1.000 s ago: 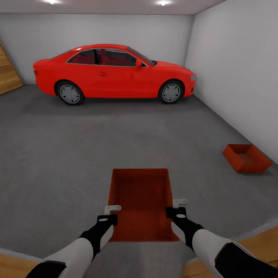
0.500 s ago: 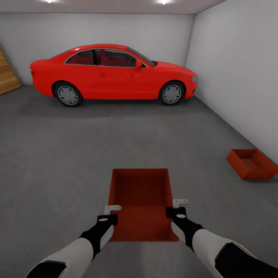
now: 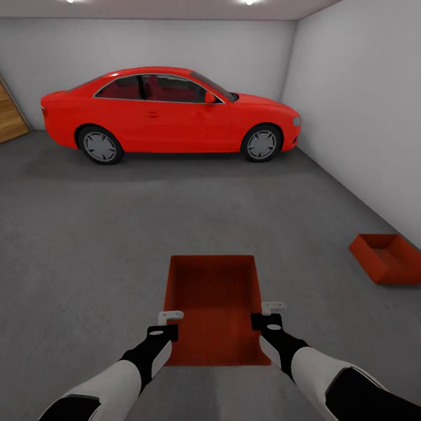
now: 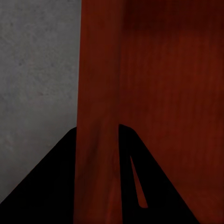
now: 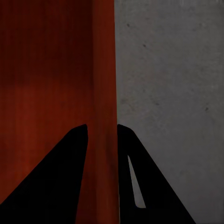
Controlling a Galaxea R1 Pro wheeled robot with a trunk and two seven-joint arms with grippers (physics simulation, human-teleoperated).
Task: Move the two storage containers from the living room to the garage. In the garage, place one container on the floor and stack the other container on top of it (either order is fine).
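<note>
I hold an orange-red storage container [image 3: 213,304] in front of me above the dark grey concrete floor [image 3: 88,245] of the garage. My left gripper [image 3: 168,320] is shut on its left wall [image 4: 98,116]. My right gripper [image 3: 264,311] is shut on its right wall [image 5: 103,93]. A second storage container [image 3: 389,257] rests on the floor at the right, close to the pale grey wall [image 3: 362,105]. It is partly cut off by the picture's edge.
A red car [image 3: 169,114] is parked across the far end of the garage. A wooden panel [image 3: 10,117] leans at the far left. Open concrete lies between me and the car.
The whole view has shifted as I roll forward: the car has drawn nearer and the container on the floor slid right and lower. The wood strips at the bottom corners are gone. My grip is unchanged.
</note>
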